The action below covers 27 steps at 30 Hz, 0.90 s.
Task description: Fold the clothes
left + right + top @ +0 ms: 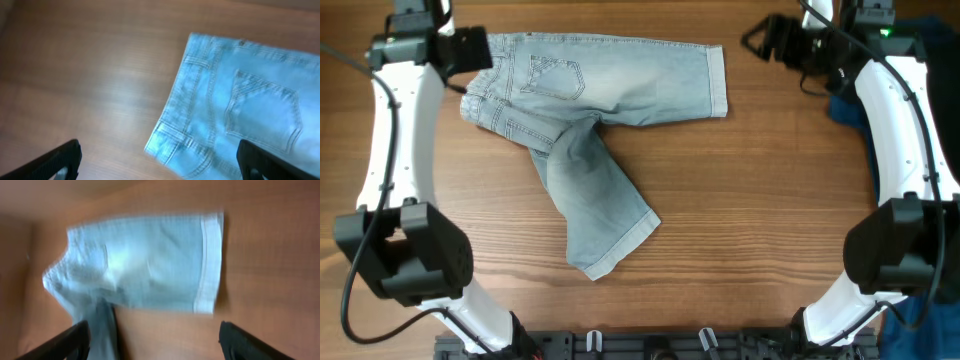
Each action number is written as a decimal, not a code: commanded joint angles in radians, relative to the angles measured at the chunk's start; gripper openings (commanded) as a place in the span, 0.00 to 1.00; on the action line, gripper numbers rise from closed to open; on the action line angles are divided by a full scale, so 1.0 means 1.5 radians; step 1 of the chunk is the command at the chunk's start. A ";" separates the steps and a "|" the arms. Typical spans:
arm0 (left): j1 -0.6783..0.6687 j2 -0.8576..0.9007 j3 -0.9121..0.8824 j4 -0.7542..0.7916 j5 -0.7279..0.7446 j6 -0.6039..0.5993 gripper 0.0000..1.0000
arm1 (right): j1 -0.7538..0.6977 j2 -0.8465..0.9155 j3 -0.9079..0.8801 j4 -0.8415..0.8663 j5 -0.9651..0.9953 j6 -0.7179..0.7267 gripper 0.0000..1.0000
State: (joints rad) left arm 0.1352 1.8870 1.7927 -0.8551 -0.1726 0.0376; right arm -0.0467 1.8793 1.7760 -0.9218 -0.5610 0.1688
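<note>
A: Nearest the base?
B: One leg of the denim shorts (605, 200) splays toward 6 o'clock, unfolded.
A: Farther out?
B: The other leg lies flat toward 1 o'clock, waistband at 10. No fold made yet, by the look.
A: Grippers?
B: Left gripper (159, 162) by the waistband, right gripper (155, 342) near the far hem. Both spread wide, empty.

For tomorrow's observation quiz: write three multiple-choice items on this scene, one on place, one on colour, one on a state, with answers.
1. Where do the shorts lie? A in a basket; B flat on the table; C hung from a gripper.
2. Their colour? A red; B black; C light blue.
3. The left gripper and right gripper are: A open, empty; B shut on cloth; C out of view.
Answers: B, denim spread on wood; C, faded pale denim; A, each gapes wide above the cloth.
</note>
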 commanded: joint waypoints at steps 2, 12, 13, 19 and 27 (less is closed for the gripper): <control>0.020 -0.026 0.010 -0.083 0.039 -0.014 1.00 | 0.031 -0.025 -0.011 -0.142 -0.005 -0.118 0.77; 0.022 -0.070 0.010 -0.124 0.097 -0.016 1.00 | 0.235 -0.025 -0.196 -0.188 0.011 -0.227 0.68; 0.022 -0.080 0.010 -0.124 0.097 -0.016 1.00 | 0.256 -0.025 -0.215 -0.183 0.011 -0.233 0.68; 0.022 -0.147 0.010 -0.125 0.097 -0.016 1.00 | 0.369 -0.025 -0.328 -0.101 0.015 -0.224 0.75; 0.022 -0.204 0.010 -0.122 0.097 -0.016 1.00 | 0.422 -0.025 -0.442 0.071 0.024 -0.180 0.78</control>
State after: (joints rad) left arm 0.1650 1.6211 1.7947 -1.0435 -0.0422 0.0235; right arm 0.5709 1.8622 1.1645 -0.8577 -0.5339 -0.1173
